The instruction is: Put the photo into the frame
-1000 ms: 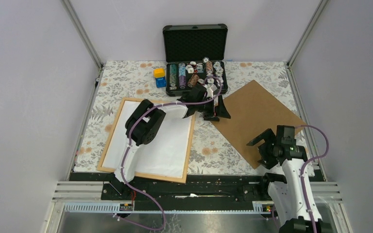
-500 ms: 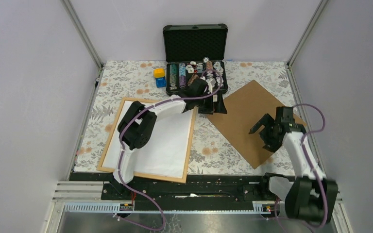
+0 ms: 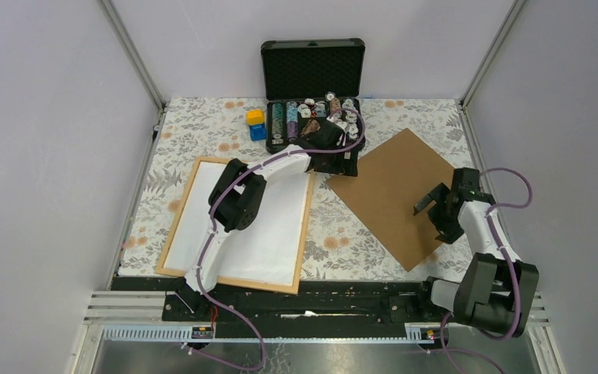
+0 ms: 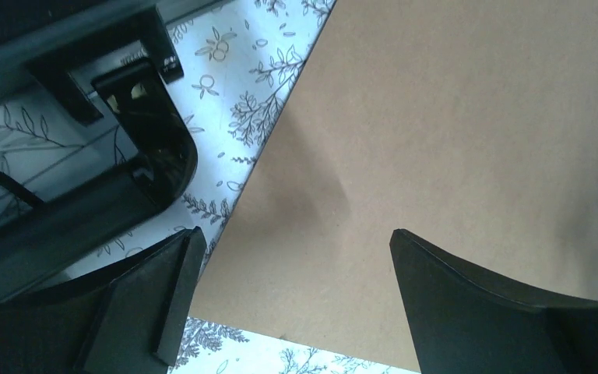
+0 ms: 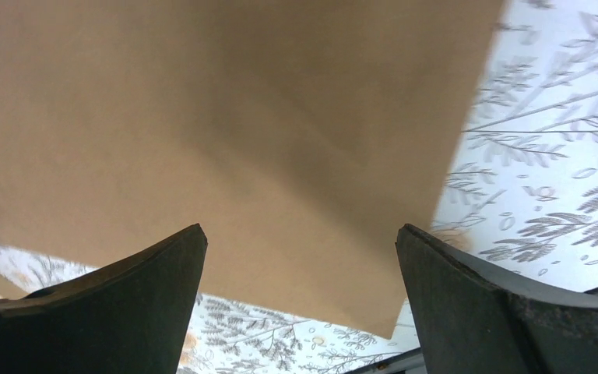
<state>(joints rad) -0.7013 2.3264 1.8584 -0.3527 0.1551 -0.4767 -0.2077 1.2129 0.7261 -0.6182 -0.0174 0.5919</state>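
The frame (image 3: pixel 189 189), thin light wood, lies flat at the left of the table. A plain white sheet (image 3: pixel 269 234) fills it; the photo's printed picture shows in no view. My left gripper (image 3: pixel 341 160) (image 4: pixel 292 257) hangs open over the left corner of the brown backing board (image 3: pixel 397 191) (image 4: pixel 436 140), just in front of the black case, holding nothing. My right gripper (image 3: pixel 434 212) (image 5: pixel 300 234) is open too, low over the board's (image 5: pixel 226 117) near right edge, with nothing between its fingers.
An open black case (image 3: pixel 311 70) with poker chips (image 3: pixel 296 117) stands at the back centre, its latch (image 4: pixel 136 148) close to my left fingers. A yellow cube (image 3: pixel 255 117) and a blue cube (image 3: pixel 258 132) sit left of it. A floral cloth (image 3: pixel 335 234) covers the table.
My left gripper has turned and shifted a little by the board's left corner. My right arm has swung forward over the board's right edge. Both stayed open.
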